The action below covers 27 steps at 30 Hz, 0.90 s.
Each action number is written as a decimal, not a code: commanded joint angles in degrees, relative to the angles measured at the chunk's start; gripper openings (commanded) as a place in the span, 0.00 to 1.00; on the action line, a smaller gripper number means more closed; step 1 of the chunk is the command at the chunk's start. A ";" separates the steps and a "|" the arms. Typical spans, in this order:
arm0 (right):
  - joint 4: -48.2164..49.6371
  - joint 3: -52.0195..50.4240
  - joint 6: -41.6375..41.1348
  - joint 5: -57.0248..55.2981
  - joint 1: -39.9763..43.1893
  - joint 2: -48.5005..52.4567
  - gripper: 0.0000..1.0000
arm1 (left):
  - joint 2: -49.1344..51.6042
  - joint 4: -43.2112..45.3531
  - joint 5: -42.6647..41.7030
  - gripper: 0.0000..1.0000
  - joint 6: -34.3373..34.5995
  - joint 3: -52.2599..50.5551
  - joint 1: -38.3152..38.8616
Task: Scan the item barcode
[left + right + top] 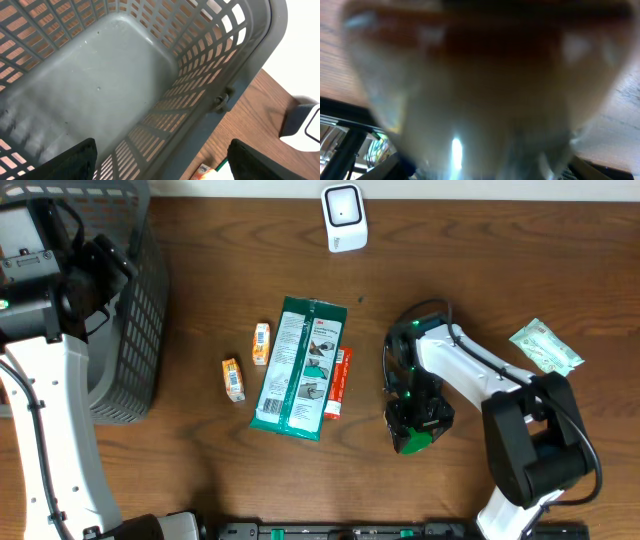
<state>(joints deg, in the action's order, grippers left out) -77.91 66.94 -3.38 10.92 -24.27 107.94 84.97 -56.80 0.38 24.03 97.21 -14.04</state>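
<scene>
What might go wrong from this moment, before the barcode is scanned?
1. A blurred pale thing fills the right wrist view, so the hold of the right gripper cannot be checked. If it carries an item, that item may slip unnoticed.
2. The scanner stands at the far table edge. A low sweep toward it may brush the green package lying nearby.

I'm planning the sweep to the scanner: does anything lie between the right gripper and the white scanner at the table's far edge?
Nothing visible does. From the right gripper to the scanner the overhead view shows only bare table; the green package and red item lie left of that path.
</scene>
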 commanded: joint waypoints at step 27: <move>-15.32 13.92 4.37 -0.26 1.03 0.92 0.40 | 0.35 -0.15 0.50 0.84 -0.15 0.52 -0.20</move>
<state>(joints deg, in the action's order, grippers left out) -92.60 79.77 -0.56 10.48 -23.79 108.92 84.97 -56.82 0.38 24.03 97.21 -14.06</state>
